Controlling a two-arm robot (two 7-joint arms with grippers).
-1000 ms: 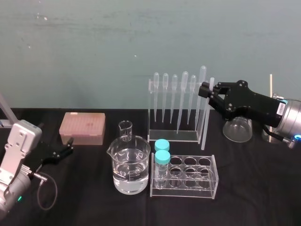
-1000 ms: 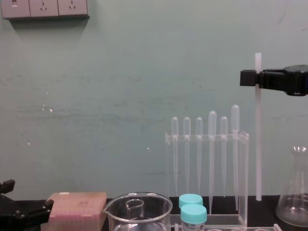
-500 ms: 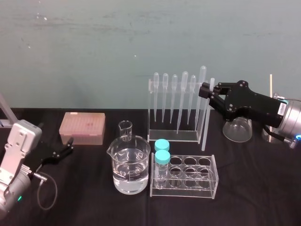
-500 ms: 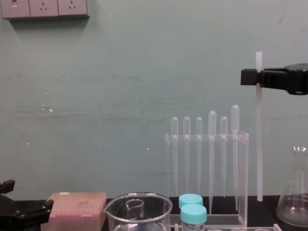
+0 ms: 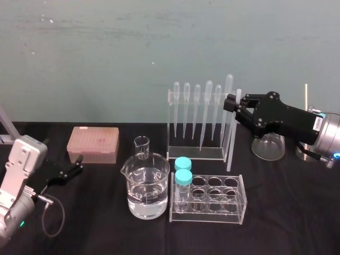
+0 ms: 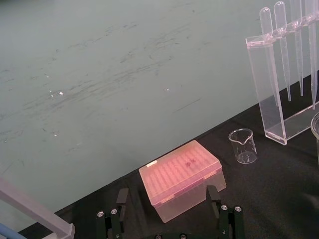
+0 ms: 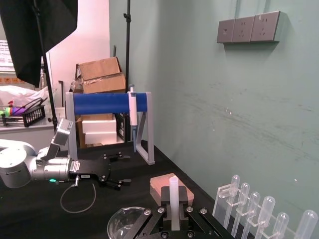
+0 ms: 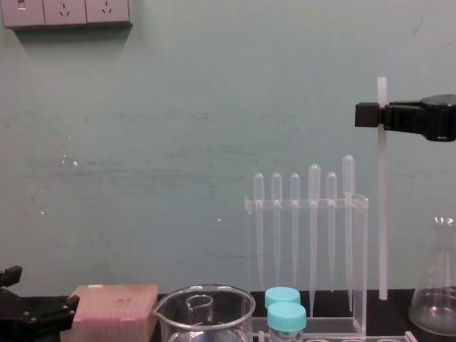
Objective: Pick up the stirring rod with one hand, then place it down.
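Gripping the long, thin, translucent white stirring rod near its top, the black right gripper holds it upright just right of the clear plastic pipette rack, head view; black left gripper sits far left, jaws spread. Right wrist view: rod pinched between jaws. Chest view: rod vertical, lower end near the black table.

Translucent white stirring rod hangs upright, pinched near its top by the black right gripper
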